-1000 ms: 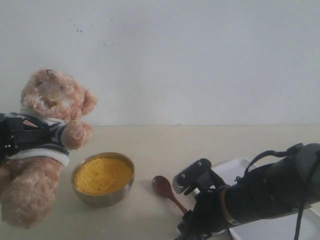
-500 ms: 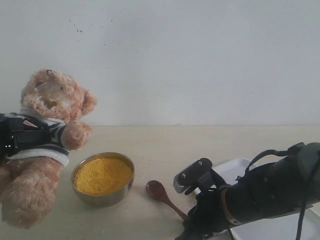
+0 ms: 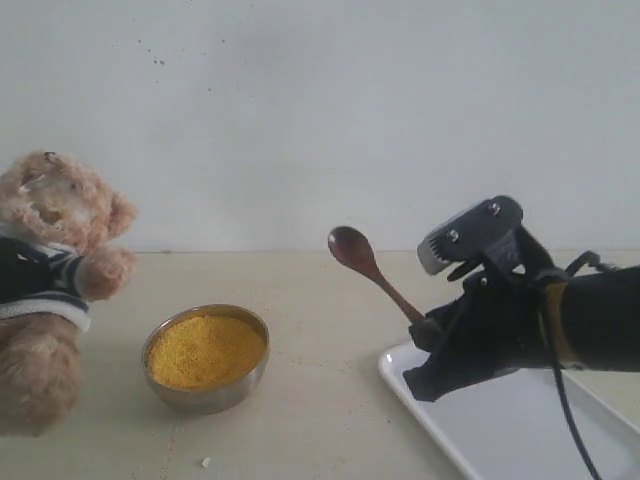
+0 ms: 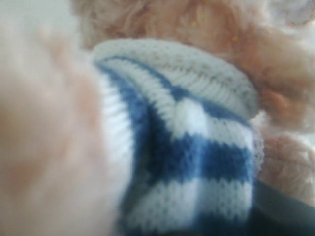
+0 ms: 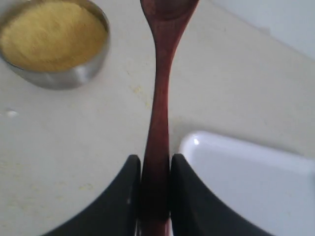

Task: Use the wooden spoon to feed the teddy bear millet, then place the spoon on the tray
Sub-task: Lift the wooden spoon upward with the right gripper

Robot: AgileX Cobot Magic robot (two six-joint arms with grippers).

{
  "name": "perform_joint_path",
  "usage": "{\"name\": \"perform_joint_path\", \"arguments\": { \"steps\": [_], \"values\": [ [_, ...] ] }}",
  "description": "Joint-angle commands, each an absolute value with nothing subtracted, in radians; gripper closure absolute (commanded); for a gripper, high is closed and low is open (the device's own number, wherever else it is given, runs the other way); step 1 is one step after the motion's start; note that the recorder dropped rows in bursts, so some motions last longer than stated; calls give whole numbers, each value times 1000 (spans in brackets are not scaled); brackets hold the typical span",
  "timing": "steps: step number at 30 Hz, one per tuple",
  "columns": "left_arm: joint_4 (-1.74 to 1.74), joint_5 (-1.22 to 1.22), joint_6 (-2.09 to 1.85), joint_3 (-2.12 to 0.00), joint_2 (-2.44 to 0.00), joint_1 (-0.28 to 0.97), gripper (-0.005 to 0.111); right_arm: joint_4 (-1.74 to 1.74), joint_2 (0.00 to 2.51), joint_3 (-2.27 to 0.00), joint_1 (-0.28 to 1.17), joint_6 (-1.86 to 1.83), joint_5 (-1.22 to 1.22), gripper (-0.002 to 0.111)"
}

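The teddy bear (image 3: 50, 215) sits at the far left, partly cut off by the frame edge. My left gripper (image 3: 18, 268) is a dark shape against its striped shirt (image 4: 197, 162), which fills the left wrist view with fur around it. The millet (image 3: 206, 350) fills a small steel bowl (image 3: 205, 398) on the table. My right gripper (image 3: 428, 332) is shut on the handle of the wooden spoon (image 3: 365, 262), holding it in the air above the table, its oval bowl up and to the left. In the right wrist view the spoon (image 5: 160, 73) runs out between the fingers (image 5: 130, 182) of the right gripper (image 5: 156, 162) toward the top edge, to the right of the millet (image 5: 51, 34).
The white tray (image 3: 520, 430) lies at the front right, under and behind the right arm; its corner shows in the right wrist view (image 5: 246, 177). A white wall closes the back of the beige table. A small crumb (image 3: 205, 462) lies near the front edge.
My right gripper has lifted the spoon off the table, up and to the right. The bear has shifted left together with the left gripper.
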State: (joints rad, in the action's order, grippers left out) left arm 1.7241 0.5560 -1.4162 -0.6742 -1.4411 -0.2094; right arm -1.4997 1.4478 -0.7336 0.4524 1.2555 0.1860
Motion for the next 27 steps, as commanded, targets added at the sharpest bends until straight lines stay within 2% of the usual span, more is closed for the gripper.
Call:
{"name": "perform_joint_path", "arguments": {
  "steps": [1, 5, 10, 13, 19, 25, 27],
  "values": [
    [1744, 534, -1361, -677, -1439, -223, 103, -1744, 1328, -747, 449, 1548, 448, 108],
    [1744, 616, -1346, -675, -1461, -223, 103, -1744, 1311, -779, 453, 1613, 549, 108],
    [1744, 642, -1332, -675, -1483, -223, 103, -1744, 1383, -877, 474, 1710, 568, 108],
    [1744, 645, -1323, -675, -1496, -223, 103, -1744, 1452, -960, 533, 1705, 498, 108],
    [1744, 547, -1334, -675, -1512, -223, 103, -1744, 1603, -1111, 591, 1529, 144, 108],
    [1744, 444, -1338, -680, -1512, -235, 103, -1744, 1687, -1122, 586, 1165, -616, 108],
    [1744, 481, -1335, -692, -1512, -235, 103, -1716, 1697, -1122, 558, 1020, -712, 108]
  ]
}}
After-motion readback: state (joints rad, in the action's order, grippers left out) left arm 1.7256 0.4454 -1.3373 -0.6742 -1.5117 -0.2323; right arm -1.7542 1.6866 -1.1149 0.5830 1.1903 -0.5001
